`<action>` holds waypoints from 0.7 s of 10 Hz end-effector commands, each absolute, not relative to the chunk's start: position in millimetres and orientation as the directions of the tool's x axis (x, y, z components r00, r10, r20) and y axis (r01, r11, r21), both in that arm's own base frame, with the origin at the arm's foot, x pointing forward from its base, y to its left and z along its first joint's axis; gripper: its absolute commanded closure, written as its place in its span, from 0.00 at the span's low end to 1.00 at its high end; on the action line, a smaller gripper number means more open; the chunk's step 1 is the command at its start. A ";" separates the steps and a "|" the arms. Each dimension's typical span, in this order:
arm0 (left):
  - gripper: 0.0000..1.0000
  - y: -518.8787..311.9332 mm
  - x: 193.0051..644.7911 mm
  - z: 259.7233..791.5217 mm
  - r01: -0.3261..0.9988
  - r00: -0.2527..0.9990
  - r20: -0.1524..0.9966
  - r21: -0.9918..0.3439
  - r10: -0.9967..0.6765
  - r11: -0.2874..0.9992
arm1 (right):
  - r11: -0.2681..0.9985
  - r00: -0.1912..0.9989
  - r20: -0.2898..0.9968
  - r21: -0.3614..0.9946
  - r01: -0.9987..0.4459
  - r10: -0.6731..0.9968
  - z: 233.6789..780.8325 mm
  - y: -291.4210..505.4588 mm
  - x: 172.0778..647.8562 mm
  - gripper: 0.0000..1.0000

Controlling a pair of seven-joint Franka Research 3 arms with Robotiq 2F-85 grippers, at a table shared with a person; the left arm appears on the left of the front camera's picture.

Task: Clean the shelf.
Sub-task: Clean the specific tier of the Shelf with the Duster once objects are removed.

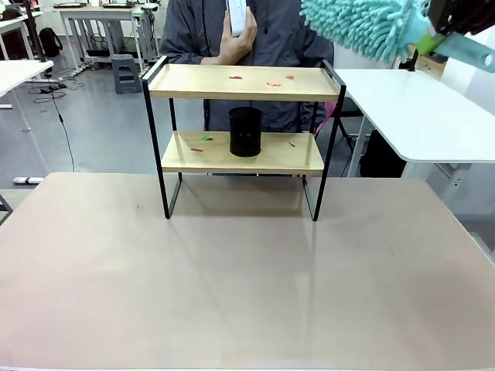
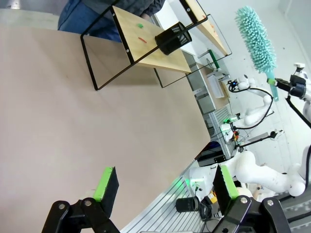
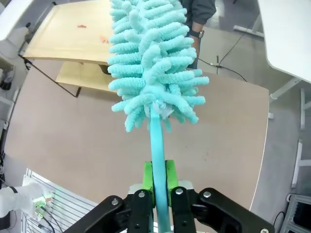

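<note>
A brown table [image 1: 247, 286] carries the shelf [image 1: 193, 82] at its far middle. Up and right of the shelf, the right gripper [image 3: 159, 177] is clamped on the handle of a teal duster [image 1: 360, 27]. The left gripper [image 2: 165, 184], short of the shelf, gapes wide and empty. A black mesh cup [image 1: 245, 131] sits on the shelf's lower board, with coloured scraps [image 1: 234, 77] on both boards. Sweeping seems not yet begun: next the duster must drop to the top board.
</note>
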State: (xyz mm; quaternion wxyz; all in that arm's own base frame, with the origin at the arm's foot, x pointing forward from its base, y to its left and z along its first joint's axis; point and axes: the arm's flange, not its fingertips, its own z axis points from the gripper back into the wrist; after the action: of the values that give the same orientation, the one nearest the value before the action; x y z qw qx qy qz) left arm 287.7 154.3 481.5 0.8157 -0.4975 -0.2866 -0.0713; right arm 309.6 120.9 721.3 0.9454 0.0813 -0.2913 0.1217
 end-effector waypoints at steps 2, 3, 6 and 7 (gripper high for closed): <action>0.00 153.2 288.1 482.7 0.422 0.812 0.558 -0.765 0.172 0.486 | 0.987 0.826 0.563 0.105 -0.118 0.040 710.2 161.2 358.2 0.88; 0.00 153.2 288.1 482.7 0.422 0.812 0.558 -0.765 0.172 0.486 | 0.992 0.838 0.546 0.092 -0.085 0.021 702.0 173.5 369.1 0.88; 0.00 153.2 288.1 482.7 0.422 0.812 0.558 -0.765 0.172 0.486 | 0.996 0.866 0.499 0.085 -0.024 -0.022 683.9 198.3 384.5 0.88; 0.00 153.2 288.1 482.7 0.422 0.812 0.558 -0.765 0.172 0.486 | 0.994 0.877 0.480 0.091 -0.057 0.006 680.1 203.5 384.9 0.88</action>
State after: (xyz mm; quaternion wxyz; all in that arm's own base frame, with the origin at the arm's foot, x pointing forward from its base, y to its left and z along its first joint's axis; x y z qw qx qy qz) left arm 287.7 154.4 481.5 0.8157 -0.4974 -0.2865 -0.0713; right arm 386.5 197.2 670.7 0.9668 0.0530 -0.2494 0.0142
